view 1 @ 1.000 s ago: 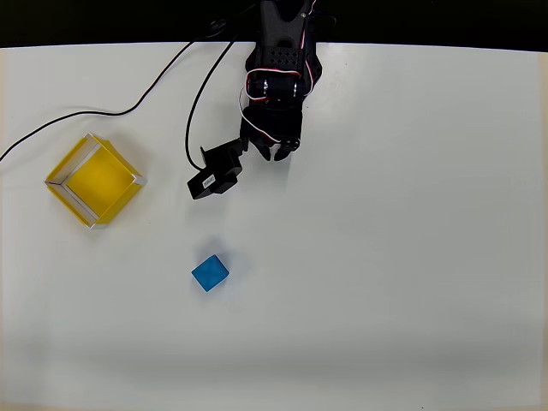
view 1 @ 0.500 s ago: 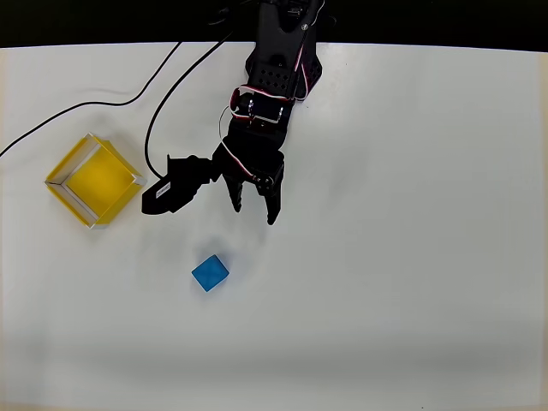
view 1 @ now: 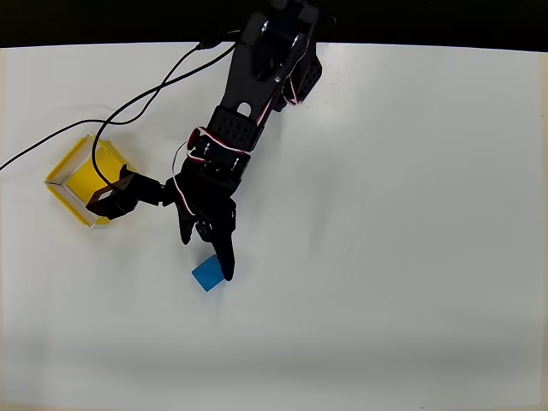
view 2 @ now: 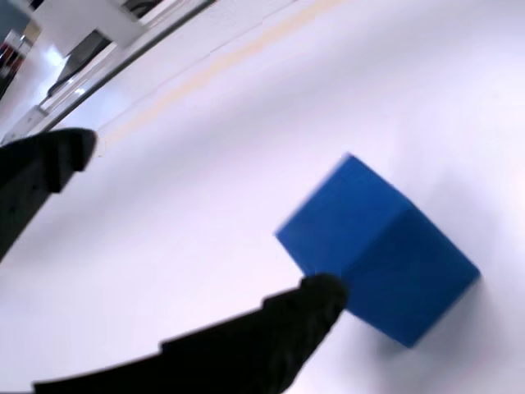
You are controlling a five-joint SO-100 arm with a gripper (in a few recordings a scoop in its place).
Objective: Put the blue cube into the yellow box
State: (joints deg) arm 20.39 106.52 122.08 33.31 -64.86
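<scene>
Overhead view: approach-to-grasp step. Tool (view 1: pixel 208 248) is low over the blue cube (view 1: pixel 206 274), jaws spread, nothing held. One finger's tip sits at the cube's right edge, overlapping it in this view; the other finger ends short, up and left of the cube, so the cube is not yet between them.

Wrist view agrees: blue cube (view 2: pixel 379 246) sits on the white tabletop (view 2: pixel 205 189), corner-on to the camera. The lower dark fingertip (view 2: pixel 316 300) is right at its near bottom edge, looks like touching, can't confirm. The second finger (view 2: pixel 41 168) is well off to the left.

Next move, my read: shift the tool so the cube sits centred between the fingers, drop, then close. Risk of nudging the cube with the near finger.

Yellow box (view 1: pixel 72 180) sits on the tabletop well left of the cube, partly covered by the arm's side module. Cube not yet in it.
</scene>
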